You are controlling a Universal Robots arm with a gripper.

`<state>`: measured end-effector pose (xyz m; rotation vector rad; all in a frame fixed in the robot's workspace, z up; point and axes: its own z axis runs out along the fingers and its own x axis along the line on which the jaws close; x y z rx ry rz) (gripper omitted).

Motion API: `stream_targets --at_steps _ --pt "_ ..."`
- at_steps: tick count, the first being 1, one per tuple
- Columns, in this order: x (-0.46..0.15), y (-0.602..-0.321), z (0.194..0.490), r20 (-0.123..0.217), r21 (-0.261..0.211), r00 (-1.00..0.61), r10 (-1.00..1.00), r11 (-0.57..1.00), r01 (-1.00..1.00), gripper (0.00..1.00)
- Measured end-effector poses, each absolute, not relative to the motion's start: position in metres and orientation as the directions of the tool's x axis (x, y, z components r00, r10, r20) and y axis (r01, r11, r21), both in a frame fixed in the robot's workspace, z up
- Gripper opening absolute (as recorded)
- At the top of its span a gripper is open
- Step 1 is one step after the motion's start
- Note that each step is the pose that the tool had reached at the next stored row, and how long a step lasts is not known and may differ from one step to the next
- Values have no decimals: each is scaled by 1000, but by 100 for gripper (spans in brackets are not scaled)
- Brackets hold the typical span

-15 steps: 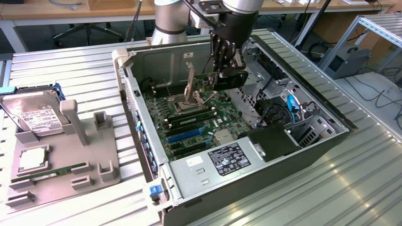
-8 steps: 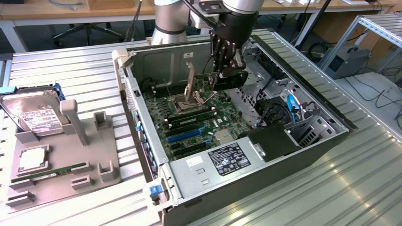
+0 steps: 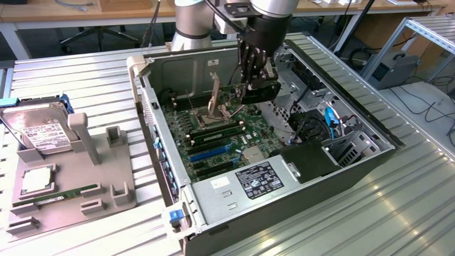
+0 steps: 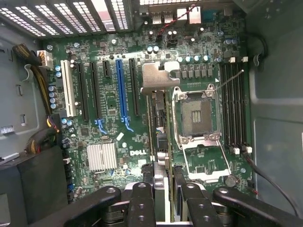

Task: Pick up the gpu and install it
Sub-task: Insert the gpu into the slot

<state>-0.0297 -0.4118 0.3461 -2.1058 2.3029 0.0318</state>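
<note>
GPU clamped edge-on between the fingers, hanging over the motherboard

The fingers (image 4: 163, 189) are closed on the gpu (image 4: 160, 123), a thin card that runs straight out from between them with its silver bracket (image 4: 160, 76) at the far end. The card's long axis continues the line of the fingers and lies parallel to the blue expansion slot (image 4: 121, 90) and its black neighbours, which sit well to one side of the fingers rather than under them. The open CPU socket (image 4: 195, 116) is just to the other side. In the exterior view the gripper (image 3: 257, 88) hangs inside the open computer case (image 3: 341, 176), above the motherboard (image 3: 213, 144); the card appears clear of the board, not seated in any slot, so installing looks not yet done
</note>
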Motion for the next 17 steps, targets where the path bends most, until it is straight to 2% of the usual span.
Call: stream_targets --at_steps 17 --pt "-34 -425 345 -29 1 -89 -996 89 -996 27"
